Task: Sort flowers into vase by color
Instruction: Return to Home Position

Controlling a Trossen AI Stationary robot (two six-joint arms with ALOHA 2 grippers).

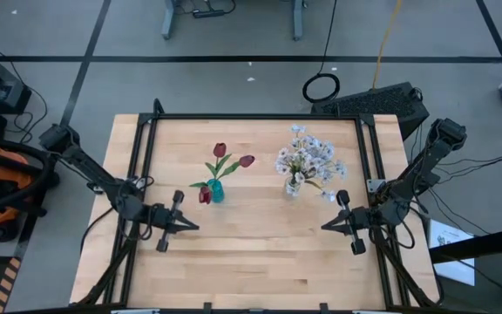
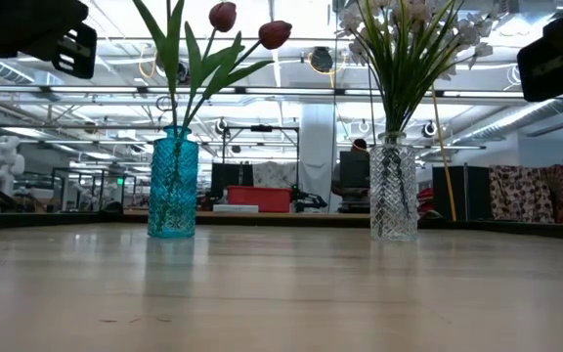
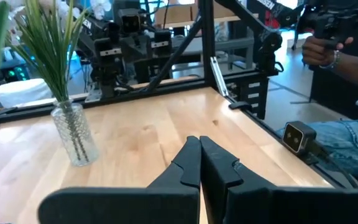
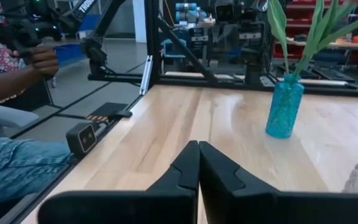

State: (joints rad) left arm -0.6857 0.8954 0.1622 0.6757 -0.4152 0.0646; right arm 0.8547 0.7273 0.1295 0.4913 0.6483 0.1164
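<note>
Left gripper [image 1: 193,226] and right gripper [image 1: 326,225] are clenched, empty; I should draw each arm back slowly, away from blue vase [image 1: 216,191] and clear vase [image 1: 294,187].

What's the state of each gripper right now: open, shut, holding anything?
Left gripper: closed, holding nothing, raised over the left side of the table.
Right gripper: closed, holding nothing, raised over the right side.
</note>
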